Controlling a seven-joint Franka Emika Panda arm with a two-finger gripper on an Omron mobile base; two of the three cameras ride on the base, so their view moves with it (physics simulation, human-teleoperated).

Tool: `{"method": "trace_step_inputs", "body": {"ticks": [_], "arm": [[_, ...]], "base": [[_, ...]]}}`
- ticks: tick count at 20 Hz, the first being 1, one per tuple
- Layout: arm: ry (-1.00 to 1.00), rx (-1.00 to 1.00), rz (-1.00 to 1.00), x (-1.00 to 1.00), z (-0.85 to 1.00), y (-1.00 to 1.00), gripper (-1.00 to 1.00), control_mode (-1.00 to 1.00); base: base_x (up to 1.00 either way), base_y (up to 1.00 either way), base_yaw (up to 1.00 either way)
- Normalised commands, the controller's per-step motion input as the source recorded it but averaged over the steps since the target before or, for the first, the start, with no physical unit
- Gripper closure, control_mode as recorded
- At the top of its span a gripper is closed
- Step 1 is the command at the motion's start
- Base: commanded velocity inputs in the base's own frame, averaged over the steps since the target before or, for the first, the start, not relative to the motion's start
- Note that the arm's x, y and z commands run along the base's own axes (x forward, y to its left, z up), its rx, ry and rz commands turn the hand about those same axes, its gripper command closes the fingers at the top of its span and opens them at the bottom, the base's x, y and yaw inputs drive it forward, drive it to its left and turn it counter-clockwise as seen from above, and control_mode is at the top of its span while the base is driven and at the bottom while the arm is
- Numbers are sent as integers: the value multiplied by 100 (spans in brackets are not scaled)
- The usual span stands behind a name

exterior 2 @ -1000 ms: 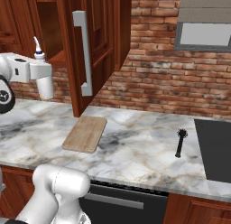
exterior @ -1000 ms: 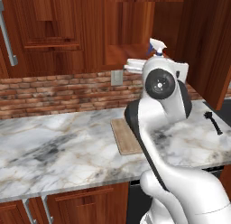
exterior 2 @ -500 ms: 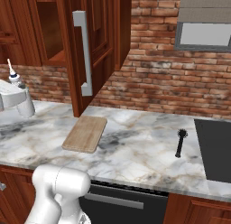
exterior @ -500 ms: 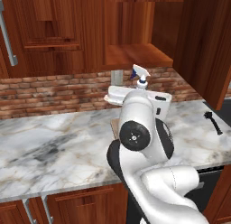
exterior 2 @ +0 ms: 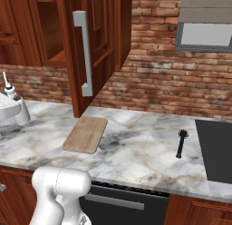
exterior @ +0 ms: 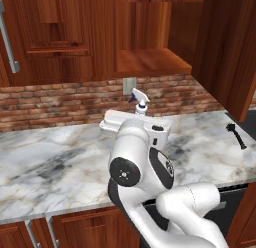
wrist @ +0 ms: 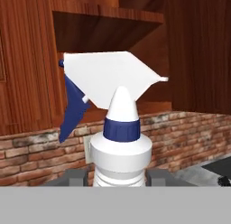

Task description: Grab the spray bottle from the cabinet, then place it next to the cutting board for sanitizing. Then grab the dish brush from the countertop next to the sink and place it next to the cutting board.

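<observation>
The spray bottle, white with a blue trigger, stands upright between my gripper's fingers, which are shut on its body. In the left base view its nozzle pokes up behind my arm, below the cabinet recess. In the right base view the bottle hangs at the far left, above the countertop and well left of the cutting board. The black dish brush lies on the marble right of the board. It also shows at the right edge of the counter.
An open cabinet door with a metal handle juts out above the board's far end. A dark rectangular recess sits in the counter right of the brush. A brick wall backs the counter.
My arm has swung the spray bottle out of the cabinet recess, leftward and down to just above the counter. Board and brush have not moved.
</observation>
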Motion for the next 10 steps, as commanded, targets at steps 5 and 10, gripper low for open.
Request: {"method": "trace_step_inputs", "body": {"ticks": [5,10], "arm": [[-1,-1,-3,36,-50,11,100,-100],[0,-2,-7,82,-48,7,100,-100]], "base": [[0,0,0],[0,0,0]]}}
